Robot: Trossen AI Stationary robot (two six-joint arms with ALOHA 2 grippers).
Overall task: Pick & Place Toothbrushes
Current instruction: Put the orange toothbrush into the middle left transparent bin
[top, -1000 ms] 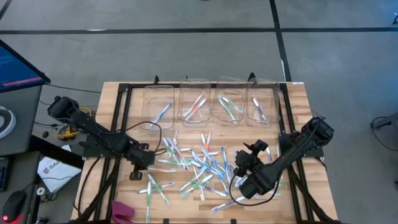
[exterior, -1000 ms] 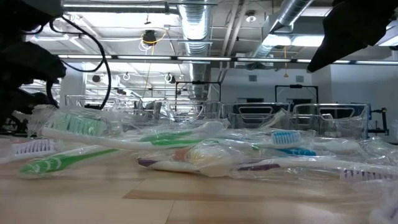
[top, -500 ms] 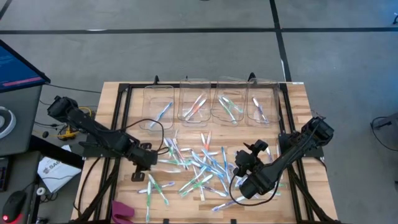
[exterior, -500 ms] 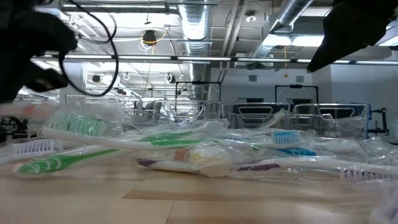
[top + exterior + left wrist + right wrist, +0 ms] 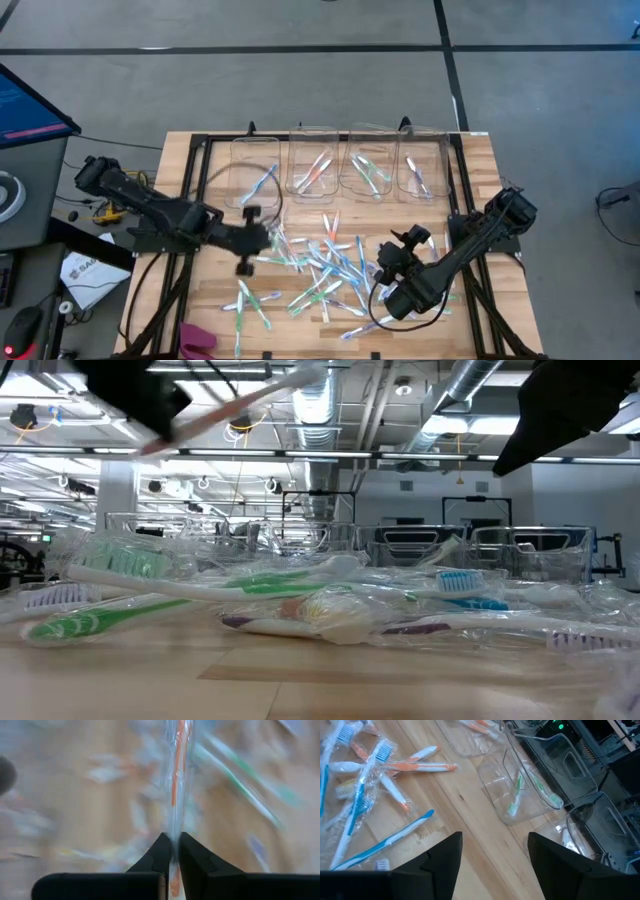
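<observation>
**Wrapped orange brush pinched in left gripper, pile and bins in view**

Left gripper [image 5: 171,851] is closed on one orange toothbrush [image 5: 178,785] sealed in a clear wrapper; the fingers [image 5: 159,851] nip it close to one end, and the rest of its length sticks out ahead of them. High view puts this gripper [image 5: 252,238] at the left edge of the toothbrushes [image 5: 318,268] heaped on the wooden table [image 5: 480,160], with the four clear bins [image 5: 340,165] in a row along the far edge. Low view shows the held brush [image 5: 240,402] lifted clear of the pile and tilted

Right gripper [image 5: 494,855] hangs above the right side of the pile with fingers partly open and nothing between them. Its wrist view shows blue and orange brushes [image 5: 375,795] lying loose on the table and a green brush [image 5: 517,795] inside one bin [image 5: 530,785]

Handling, judged:
- Each brush looks very light and stiff along the handle, so lifting load is trivial
- The film wrapper is probably slick and crinkly; a grip on loose film alone may slide, so the pads should close across the hard handle
- An end grip leaves a long lever; the brush may swing or pivot in transit. A mid-handle grip would sit steadier
- Brushes overlap in the pile, so a neighbour's wrapper may drag along

Bin colour sorting appears partly done; most of the pile remains
</observation>
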